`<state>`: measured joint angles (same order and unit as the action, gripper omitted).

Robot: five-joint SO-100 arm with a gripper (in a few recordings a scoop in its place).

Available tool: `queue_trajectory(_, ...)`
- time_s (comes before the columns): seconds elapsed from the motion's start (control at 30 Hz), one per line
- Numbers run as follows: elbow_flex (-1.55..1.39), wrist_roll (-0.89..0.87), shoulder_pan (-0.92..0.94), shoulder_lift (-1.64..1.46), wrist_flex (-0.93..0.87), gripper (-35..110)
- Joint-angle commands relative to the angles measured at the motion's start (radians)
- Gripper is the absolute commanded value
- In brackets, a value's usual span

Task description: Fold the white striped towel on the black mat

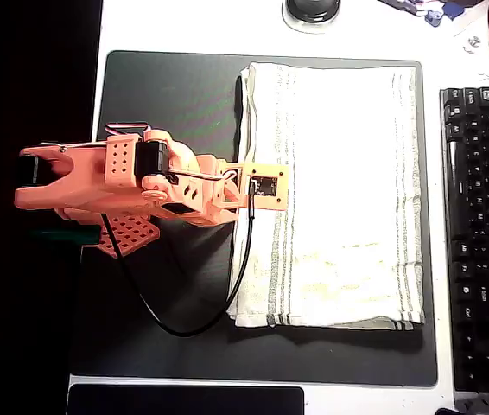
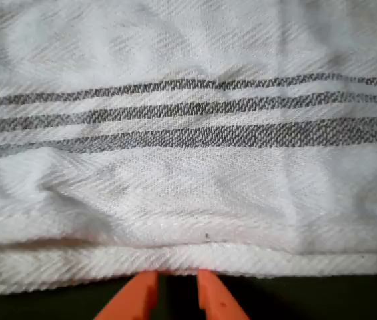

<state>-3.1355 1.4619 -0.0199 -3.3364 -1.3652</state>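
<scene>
One white striped towel [image 1: 339, 194] on one black mat [image 1: 171, 95], lying flat over the mat's right part in the overhead view, long edges running top to bottom, stripe groups near left and right edges; doubled layers visible along the left and lower edges. One orange arm [image 1: 115, 177] reaching in from the left across the mat's bare left part, wrist plate over the towel's left edge. One gripper [image 2: 175, 285] at the towel's hem in the wrist view: two orange fingertips [image 2: 138, 297] set close together with a narrow dark gap between, tips touching or just under the hem; grip on the cloth cannot be told. Three grey stripes counted above the hem in the wrist view. One black cable [image 1: 227, 303] looping from the wrist over the mat. One black keyboard [image 1: 482, 233] right of the mat, apart from the towel. One dark round object [image 1: 312, 10] beyond the mat's top edge.
</scene>
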Motion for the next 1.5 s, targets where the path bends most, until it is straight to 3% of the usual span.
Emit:
queue_trajectory(0.0, -0.023, 0.02, -0.014, -0.023, -0.014, 9)
queue_trajectory(1.47, -0.023, 0.021, 0.026, -0.023, -0.014, 9)
